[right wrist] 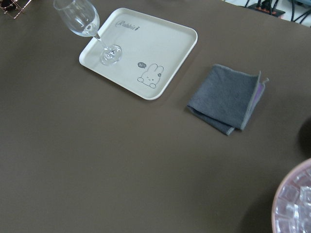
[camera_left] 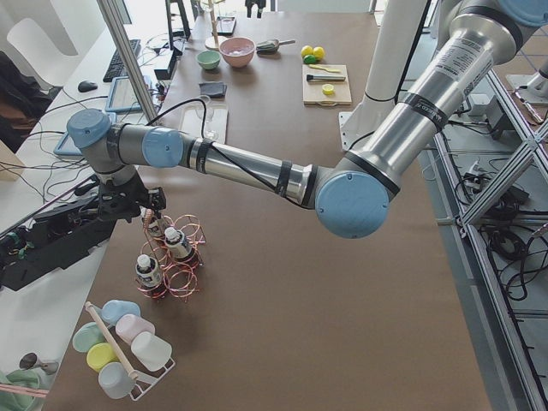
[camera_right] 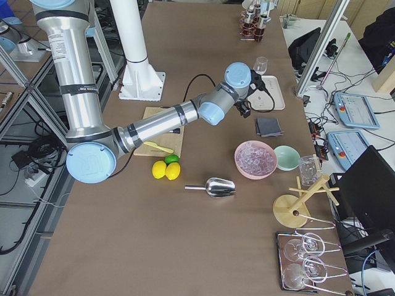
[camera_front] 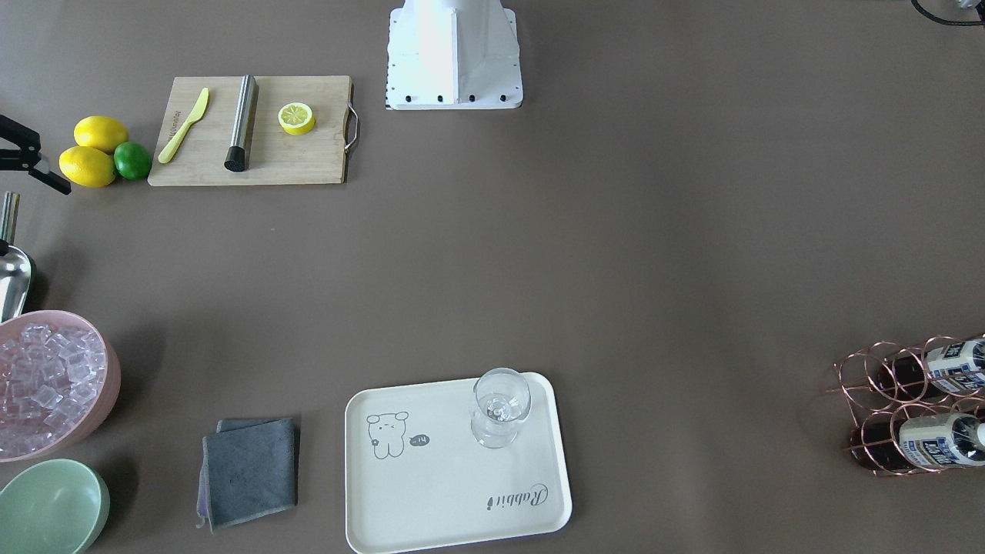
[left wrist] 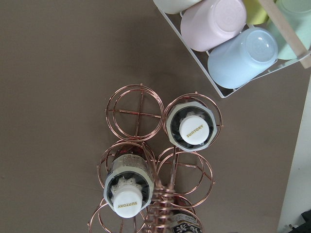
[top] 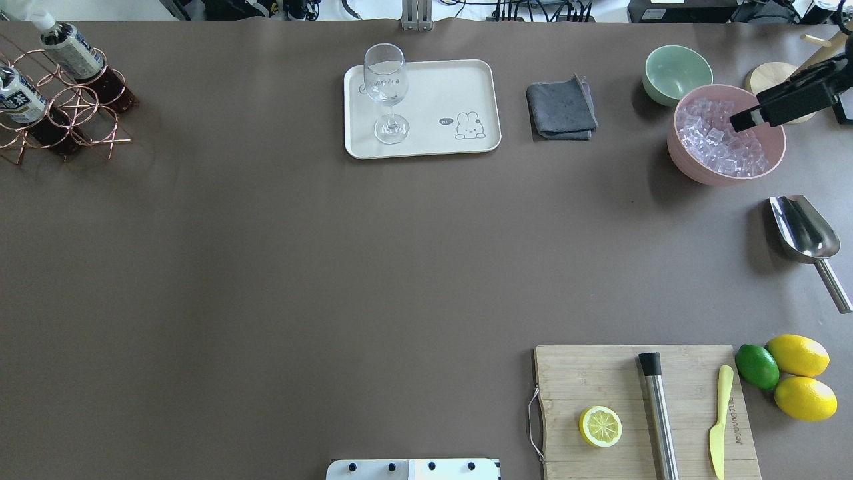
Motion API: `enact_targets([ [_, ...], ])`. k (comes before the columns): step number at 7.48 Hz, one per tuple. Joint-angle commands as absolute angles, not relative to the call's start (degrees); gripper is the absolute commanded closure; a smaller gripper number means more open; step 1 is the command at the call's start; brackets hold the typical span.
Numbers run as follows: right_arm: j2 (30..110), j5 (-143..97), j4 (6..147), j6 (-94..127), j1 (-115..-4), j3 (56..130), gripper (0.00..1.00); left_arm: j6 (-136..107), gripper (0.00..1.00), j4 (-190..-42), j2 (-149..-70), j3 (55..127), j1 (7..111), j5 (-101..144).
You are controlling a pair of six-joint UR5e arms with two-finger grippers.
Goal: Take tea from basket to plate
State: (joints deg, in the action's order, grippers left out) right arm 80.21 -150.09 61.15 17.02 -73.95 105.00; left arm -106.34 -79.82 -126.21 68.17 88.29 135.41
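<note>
Tea point(left wrist: 189, 130), three small clear plastic bottles of dark red-brown drink with white caps, sits in the rose-gold wire basket point(left wrist: 141, 112). Left gripper point(camera_left: 145, 212) hangs just above them; its jaws are apart. Likely step: the reach. Next: close on the basket's handle and lift the basket; the tea is bound for the distant cream-white rectangular plate point(top: 433, 87).

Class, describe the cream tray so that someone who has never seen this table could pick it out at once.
Start at the brown table's edge farthest from the robot's base, midway along. There lies a cream rectangular tray with rounded corners, a grey cloth beside it. Unlike the wooden board, it carries a wine glass, a cartoon animal and the word "Rabbit".
</note>
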Motion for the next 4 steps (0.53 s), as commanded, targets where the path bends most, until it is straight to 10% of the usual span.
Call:
enact_targets([
  [1,76.38,-138.05,41.49,28.08,-65.43,104.94,0.01,-106.79,0.61,-79.89,-125.07,70.31,87.54,136.23],
  [2,76.46,-130.42,32.61,33.87,-59.65,104.51,0.01,-106.70,0.99,-79.89,-124.81,70.49,87.54,136.23],
  [4,76.29,-116.86,23.67,36.56,-51.18,103.54,0.01,-106.70,1.00,-79.11,-124.72,71.89,87.54,136.14],
])
